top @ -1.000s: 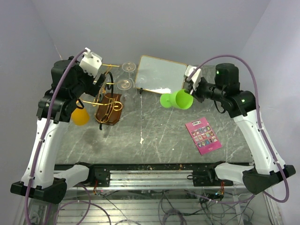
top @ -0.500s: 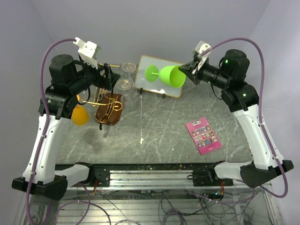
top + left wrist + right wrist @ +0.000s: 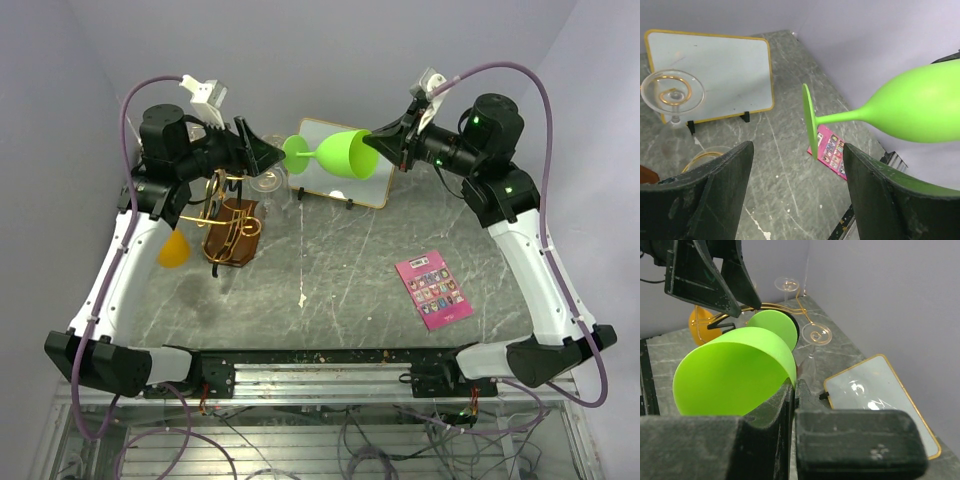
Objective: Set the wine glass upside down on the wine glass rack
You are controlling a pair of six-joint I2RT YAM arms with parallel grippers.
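Handover: right gripper [image 3: 388, 146] clamps the wine glass [image 3: 340, 156] rim; I'd centre the spread left gripper [image 3: 266, 155] on its stem first.

The left end effector [image 3: 797, 150] has its fingers spread wide, touching nothing. Beyond them a green wine glass [image 3: 920, 110] hangs sideways in the air, foot disc to the left and bowl to the right. A gold-framed white board [image 3: 710, 70] stands by the counter's [image 3: 785, 185] wall edge. A pink card [image 3: 829, 150] lies toward the opposite edge.
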